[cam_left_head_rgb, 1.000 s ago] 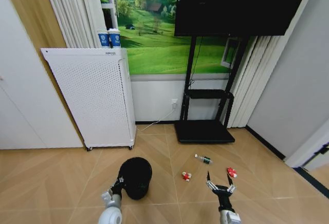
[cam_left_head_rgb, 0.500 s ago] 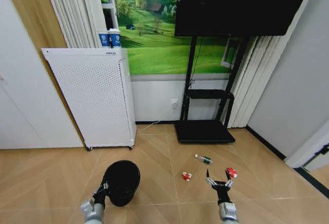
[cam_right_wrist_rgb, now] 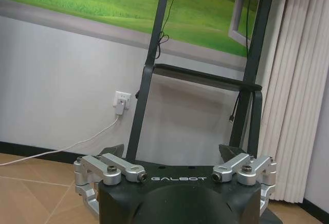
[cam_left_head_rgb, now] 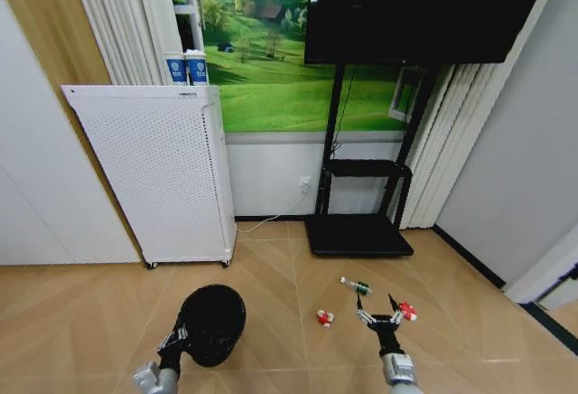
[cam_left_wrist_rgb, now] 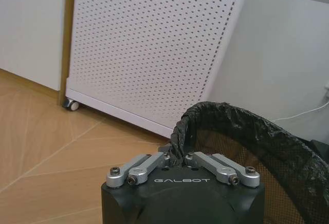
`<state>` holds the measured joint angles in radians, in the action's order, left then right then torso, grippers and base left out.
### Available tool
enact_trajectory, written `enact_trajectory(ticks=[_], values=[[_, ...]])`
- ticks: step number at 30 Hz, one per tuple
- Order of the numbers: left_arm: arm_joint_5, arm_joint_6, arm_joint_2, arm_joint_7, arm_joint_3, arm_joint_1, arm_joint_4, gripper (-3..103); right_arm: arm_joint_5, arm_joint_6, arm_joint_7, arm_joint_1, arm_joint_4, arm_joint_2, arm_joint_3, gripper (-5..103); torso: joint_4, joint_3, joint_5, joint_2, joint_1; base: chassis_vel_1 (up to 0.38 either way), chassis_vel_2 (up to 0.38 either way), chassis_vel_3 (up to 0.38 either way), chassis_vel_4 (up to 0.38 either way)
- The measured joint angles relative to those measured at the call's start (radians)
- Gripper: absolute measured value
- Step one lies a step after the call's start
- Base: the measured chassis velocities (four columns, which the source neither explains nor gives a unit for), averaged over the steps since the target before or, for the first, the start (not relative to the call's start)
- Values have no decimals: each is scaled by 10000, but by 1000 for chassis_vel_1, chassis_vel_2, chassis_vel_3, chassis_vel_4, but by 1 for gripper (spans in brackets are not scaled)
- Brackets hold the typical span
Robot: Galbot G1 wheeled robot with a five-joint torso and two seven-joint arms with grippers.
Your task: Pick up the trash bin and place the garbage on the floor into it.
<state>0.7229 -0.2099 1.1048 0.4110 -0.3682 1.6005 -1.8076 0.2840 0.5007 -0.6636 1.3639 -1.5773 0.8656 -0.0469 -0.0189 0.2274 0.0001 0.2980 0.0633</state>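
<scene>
The black mesh trash bin (cam_left_head_rgb: pixel 213 323) sits at the lower left of the head view, lined with a black bag, and my left gripper (cam_left_head_rgb: pixel 175 341) is shut on its near rim. In the left wrist view the fingers pinch the bin's rim (cam_left_wrist_rgb: pixel 181 131). The garbage lies on the wooden floor: a red-and-white wrapper (cam_left_head_rgb: pixel 323 318), a second red-and-white piece (cam_left_head_rgb: pixel 408 311) and a small clear bottle with a green label (cam_left_head_rgb: pixel 356 285). My right gripper (cam_left_head_rgb: pixel 379 314) hangs open between the two red pieces, and its fingers (cam_right_wrist_rgb: pixel 114 152) stand wide apart in the right wrist view.
A tall white perforated appliance (cam_left_head_rgb: pixel 153 177) on wheels stands against the wall behind the bin. A black TV stand (cam_left_head_rgb: pixel 359 231) with a low base plate is beyond the litter. Curtains and a wall close in on the right. A white cable (cam_left_head_rgb: pixel 271 219) runs along the skirting.
The whole view has shifted as the camera moved. The bin, held by my left gripper, has moved left of where it was a second ago. My right gripper stays open near the litter.
</scene>
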Motion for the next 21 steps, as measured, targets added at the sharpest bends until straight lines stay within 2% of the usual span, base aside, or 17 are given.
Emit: enact_trajectory(ticks=[11, 15, 17, 18, 21], values=[[-132, -89, 107, -49, -166, 335, -89, 7, -873, 75, -171, 94, 306, 125, -63, 100, -2, 2, 3, -2, 4, -437, 3, 469, -14], [-162, -111, 112, -57, -254, 516, -153, 7, -1035, -7, -319, 182, 303, 126, -74, 100, -6, 4, -8, -3, 9, -103, 30, 100, -3], [-205, -140, 94, -57, -433, 875, -326, 7, -1152, -169, -493, 250, 283, 64, -39, 100, 2, 3, 3, -2, 7, 1, -6, -66, 20], [-249, -182, 50, -125, -630, 1403, -442, 7, -975, -486, -684, 260, 331, -48, 118, 100, -2, -1, -3, -1, 1, 124, -19, -129, -3], [-343, -248, 68, -203, -813, 1877, -484, 7, -724, -618, -738, -61, 689, -129, 405, 100, 3, -3, -1, -1, -4, 143, -13, -130, -2]])
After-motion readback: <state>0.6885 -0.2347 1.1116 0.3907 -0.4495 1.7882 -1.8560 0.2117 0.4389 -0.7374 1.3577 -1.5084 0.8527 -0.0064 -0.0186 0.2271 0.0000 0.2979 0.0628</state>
